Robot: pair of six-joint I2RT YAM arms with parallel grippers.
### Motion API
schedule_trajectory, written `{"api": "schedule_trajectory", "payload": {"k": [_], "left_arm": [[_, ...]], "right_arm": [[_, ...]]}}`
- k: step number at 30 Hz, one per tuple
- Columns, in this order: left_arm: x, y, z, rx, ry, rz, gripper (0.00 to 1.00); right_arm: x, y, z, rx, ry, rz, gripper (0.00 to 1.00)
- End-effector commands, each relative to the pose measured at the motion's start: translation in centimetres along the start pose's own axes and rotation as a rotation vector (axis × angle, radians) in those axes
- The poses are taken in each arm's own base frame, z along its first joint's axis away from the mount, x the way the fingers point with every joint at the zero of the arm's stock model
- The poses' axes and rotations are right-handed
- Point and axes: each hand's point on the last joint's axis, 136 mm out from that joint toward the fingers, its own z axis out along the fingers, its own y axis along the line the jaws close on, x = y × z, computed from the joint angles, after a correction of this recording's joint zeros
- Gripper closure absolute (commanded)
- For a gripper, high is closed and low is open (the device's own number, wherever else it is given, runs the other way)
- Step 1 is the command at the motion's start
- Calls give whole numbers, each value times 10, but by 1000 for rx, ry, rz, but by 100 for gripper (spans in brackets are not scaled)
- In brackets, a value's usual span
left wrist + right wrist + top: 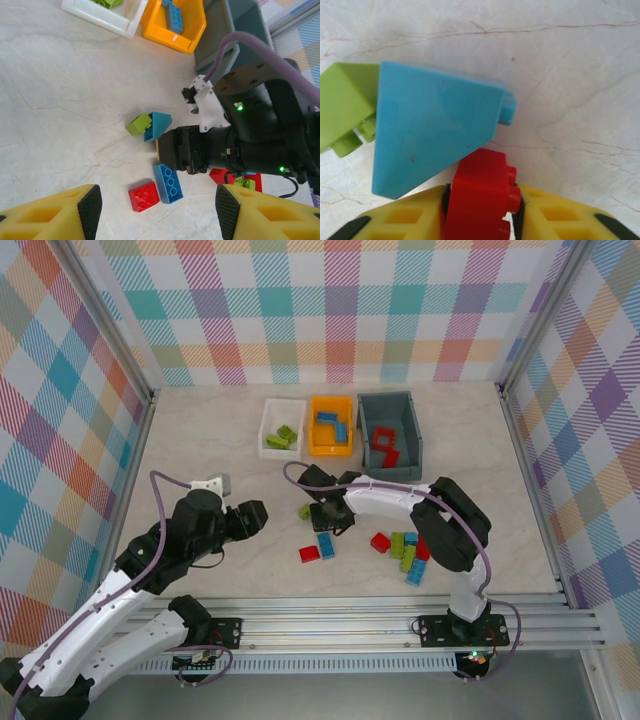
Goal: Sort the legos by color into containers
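Observation:
My right gripper [480, 212] is shut on a red lego [480, 195], low over the table. A blue sloped lego [425, 130] and a lime green lego [342, 105] lie just beyond it, touching each other. From above, the right gripper [328, 515] is at mid-table. My left gripper [157, 212] is open and holds nothing; a red lego [144, 196] and a blue lego [168, 183] lie side by side on the table in front of it. The white tray [270, 425] holds green legos, the orange bin [331, 447] blue ones, the grey bin [368, 430] red ones.
A cluster of red, green and blue legos [405, 550] lies at the right, near the right arm's base. The right arm's black wrist [250, 135] and its purple cable reach across just past the left gripper. Checkered walls enclose the table.

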Motion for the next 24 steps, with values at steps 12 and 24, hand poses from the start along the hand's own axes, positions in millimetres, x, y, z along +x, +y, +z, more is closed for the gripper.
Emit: {"api": "schedule_trajectory", "payload": {"k": [12, 24], "left_arm": [[11, -18, 20, 64, 68, 5, 37], [11, -88, 64, 171, 120, 73, 37]], "right_arm": [[-14, -21, -49, 43, -126, 10, 81], [-74, -142, -138, 79, -303, 182, 79]]}}
